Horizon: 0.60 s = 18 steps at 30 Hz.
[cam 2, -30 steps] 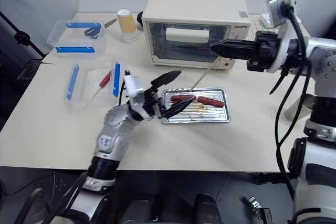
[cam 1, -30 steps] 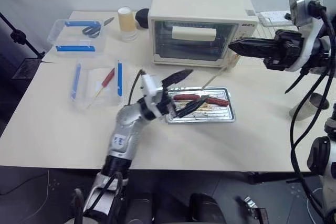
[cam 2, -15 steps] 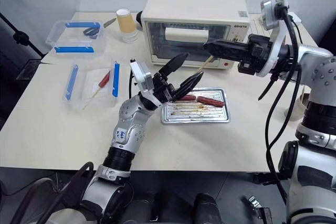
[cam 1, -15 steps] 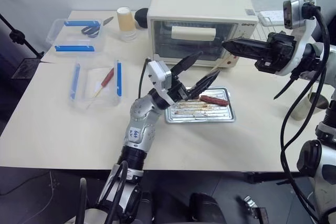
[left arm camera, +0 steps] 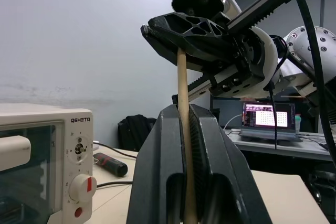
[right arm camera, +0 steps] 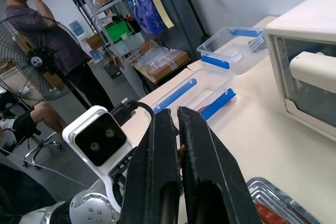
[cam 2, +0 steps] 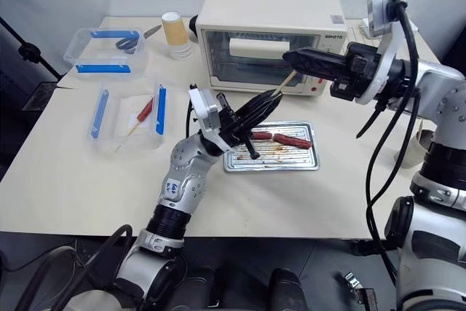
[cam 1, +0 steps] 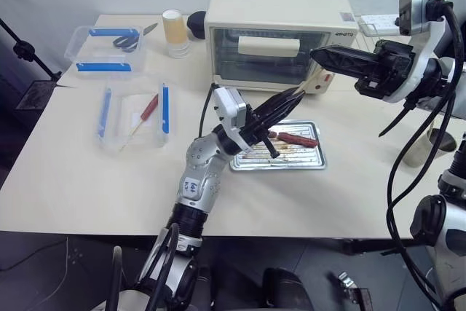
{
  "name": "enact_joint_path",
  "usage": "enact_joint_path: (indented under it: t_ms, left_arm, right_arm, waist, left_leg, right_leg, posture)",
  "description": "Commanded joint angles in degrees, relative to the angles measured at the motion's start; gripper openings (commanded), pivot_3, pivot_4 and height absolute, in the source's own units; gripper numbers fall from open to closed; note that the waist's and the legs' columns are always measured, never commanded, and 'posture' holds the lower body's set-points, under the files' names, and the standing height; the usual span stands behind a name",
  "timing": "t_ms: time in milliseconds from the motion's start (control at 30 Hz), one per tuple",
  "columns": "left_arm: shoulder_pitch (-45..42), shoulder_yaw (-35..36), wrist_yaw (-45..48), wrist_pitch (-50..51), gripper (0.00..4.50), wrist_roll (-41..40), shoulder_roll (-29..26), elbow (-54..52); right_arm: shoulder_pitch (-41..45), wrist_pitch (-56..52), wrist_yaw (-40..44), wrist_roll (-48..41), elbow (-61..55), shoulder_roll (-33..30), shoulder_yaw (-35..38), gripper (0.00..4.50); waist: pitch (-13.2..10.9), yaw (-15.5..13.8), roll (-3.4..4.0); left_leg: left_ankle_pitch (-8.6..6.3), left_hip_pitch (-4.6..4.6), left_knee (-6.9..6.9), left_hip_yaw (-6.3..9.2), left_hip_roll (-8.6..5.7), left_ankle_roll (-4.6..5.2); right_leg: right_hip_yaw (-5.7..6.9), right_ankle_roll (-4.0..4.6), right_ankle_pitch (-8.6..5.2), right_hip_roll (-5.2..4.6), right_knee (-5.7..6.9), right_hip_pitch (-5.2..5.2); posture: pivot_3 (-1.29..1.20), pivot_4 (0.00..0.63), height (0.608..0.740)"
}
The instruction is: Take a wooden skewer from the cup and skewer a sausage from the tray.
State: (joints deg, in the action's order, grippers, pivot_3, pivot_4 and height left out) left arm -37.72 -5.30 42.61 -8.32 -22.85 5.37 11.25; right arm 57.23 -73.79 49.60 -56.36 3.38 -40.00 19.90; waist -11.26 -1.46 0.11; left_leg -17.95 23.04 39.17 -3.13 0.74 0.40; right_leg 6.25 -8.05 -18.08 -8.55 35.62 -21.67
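The left gripper [cam 1: 285, 101] rises from the table's [cam 1: 73, 187] near side, its two black fingers closed on the wooden skewer [left arm camera: 182, 103], which stands clamped between them in the left wrist view. Nothing hangs below that gripper. The shiny ribbed tray sits on the table just in front of the toaster oven [cam 1: 277, 34], streaked with brown grease, and two reddish sausages lie along its far side. The right gripper [cam 1: 317, 56] reaches in from the right at oven height, fingers shut on the skewer's upper end, so the stick runs slantwise between the two grippers. To the left lie an open clear tub [cam 1: 135, 116] with blue clips holding a sausage on a skewer, and beyond it a closed tub [cam 1: 109, 49] with scissors on top. A yellow-tan cup [cam 1: 175, 33] stands beside the oven. The grey-beige cup [cam 1: 429, 147] stands at the table's right edge, behind the right arm's cables.
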Motion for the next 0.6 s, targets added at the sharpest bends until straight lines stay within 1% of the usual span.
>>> enact_joint_path:
  t_ms: [33,67,100,167,200,267,300,333,367,400,467,500,600]
  left_arm:
    - [-0.64,1.25,-1.54,1.27,0.0,-1.42,0.04,-2.51]
    - [-0.67,1.44,-1.57,1.69,0.0,-1.69,-0.17,-2.83]
    - [-0.62,1.56,-1.51,2.09,0.0,-1.73,-0.64,-3.25]
    - [-0.34,1.97,-1.46,3.19,0.0,-1.99,-1.75,-4.3]
    - [0.04,2.17,-1.22,3.97,0.0,-2.11,-2.8,-5.12]
    - [1.1,2.79,-0.91,5.46,0.0,-2.38,-5.18,-6.88]
    - [2.41,3.26,-0.19,6.7,0.0,-2.59,-7.52,-8.54]
    - [4.31,4.01,0.59,8.14,0.0,-2.82,-10.48,-10.54]
    - [6.32,4.72,1.63,9.57,0.0,-3.14,-13.46,-12.52]
    - [8.07,5.3,2.39,10.6,0.0,-3.49,-15.83,-14.14]
    - [11.19,6.89,2.98,12.54,0.0,-4.58,-19.88,-16.98]
    - [12.78,7.92,3.08,13.6,0.0,-5.33,-21.82,-18.41]
    - [18.68,12.19,3.6,16.66,0.0,-7.36,-27.65,-22.81]
  right_arm:
    - [-0.31,-3.03,0.64,-4.84,-1.22,-0.96,1.93,0.42]
    - [-0.78,-2.8,0.91,-4.78,-1.54,-1.39,1.81,0.53]
    - [-1.26,-2.23,1.45,-4.49,-1.86,-1.99,1.55,0.74]
    - [-1.74,-0.46,1.56,-3.47,-1.64,-2.73,1.58,1.36]
    - [-2.09,0.71,2.73,-2.91,-1.58,-3.6,1.33,1.74]
    - [-2.72,5.69,3.04,0.21,-0.61,-4.44,1.05,2.39]
    - [-4.24,9.77,5.17,2.93,-0.23,-5.93,0.13,2.71]
    - [-6.98,16.23,8.29,7.4,0.06,-7.93,-1.69,3.02]
    - [-10.05,21.1,12.11,10.85,0.1,-10.24,-3.76,3.42]
    - [-12.83,24.43,15.8,12.83,-0.25,-12.1,-5.34,3.66]
    - [-17.54,31.55,20.87,16.53,-0.12,-14.18,-7.53,4.33]
    - [-19.62,35.36,22.73,18.55,0.34,-14.75,-8.37,4.46]
    - [-26.46,50.54,30.09,27.68,2.76,-17.83,-12.86,4.46]
  waist:
    - [0.0,-0.05,0.0]
    - [0.0,-0.03,0.0]
    - [0.0,-0.02,0.0]
    - [0.0,0.02,0.0]
    - [0.0,0.03,0.0]
    - [0.0,0.05,0.0]
    - [0.0,0.08,0.0]
    - [0.0,0.1,0.0]
    - [0.0,0.13,-0.01]
    - [0.01,0.08,-0.01]
    - [0.0,0.14,-0.01]
    - [0.0,0.15,-0.01]
    - [0.0,0.21,-0.01]
  left_leg:
    - [0.0,0.01,0.0,0.0,-0.01,0.01]
    - [0.0,0.01,0.0,0.01,-0.01,0.01]
    - [0.0,0.01,0.0,0.01,0.0,0.01]
    - [0.0,0.01,0.0,0.02,0.0,0.01]
    - [0.0,0.01,0.0,0.02,0.0,0.01]
    - [0.0,0.02,0.0,0.02,0.0,0.01]
    - [0.0,0.01,0.0,0.02,0.0,0.01]
    - [0.0,0.01,-0.01,0.02,0.0,0.01]
    - [0.0,0.01,-0.05,0.02,0.0,0.01]
    - [0.0,0.0,-0.06,0.02,0.0,0.01]
    - [0.0,0.0,-0.11,0.01,0.01,0.01]
    - [0.0,0.01,-0.1,-0.01,0.0,0.01]
    - [0.0,0.0,-0.03,-0.02,0.02,0.01]
  right_leg:
    - [0.0,0.0,0.0,0.0,0.0,0.0]
    - [0.0,0.0,0.0,0.0,0.0,0.0]
    - [0.0,0.0,0.0,0.0,-0.01,0.0]
    - [0.01,0.0,0.0,0.0,-0.01,0.0]
    - [0.01,0.0,0.0,0.0,0.0,0.0]
    - [0.01,0.0,0.0,0.0,-0.01,-0.01]
    - [0.01,0.0,0.0,0.0,-0.01,-0.01]
    - [0.01,0.0,0.0,0.0,-0.01,-0.01]
    - [0.01,0.0,0.0,0.01,-0.03,-0.01]
    - [0.02,0.0,0.0,0.02,-0.05,-0.01]
    - [0.02,0.0,0.0,0.02,-0.1,-0.01]
    - [0.01,0.0,0.0,0.02,-0.1,-0.02]
    - [-0.02,-0.03,0.01,0.01,-0.08,-0.01]
  posture:
    - [0.0,0.15,0.74]
    - [0.0,0.15,0.74]
    - [0.0,0.15,0.74]
    - [0.0,0.15,0.74]
    - [0.0,0.15,0.74]
    - [0.0,0.15,0.74]
    - [0.0,0.15,0.74]
    - [0.0,0.15,0.74]
    - [0.0,0.15,0.74]
    - [0.0,0.15,0.74]
    - [0.0,0.15,0.74]
    - [0.0,0.15,0.74]
    - [0.0,0.15,0.74]
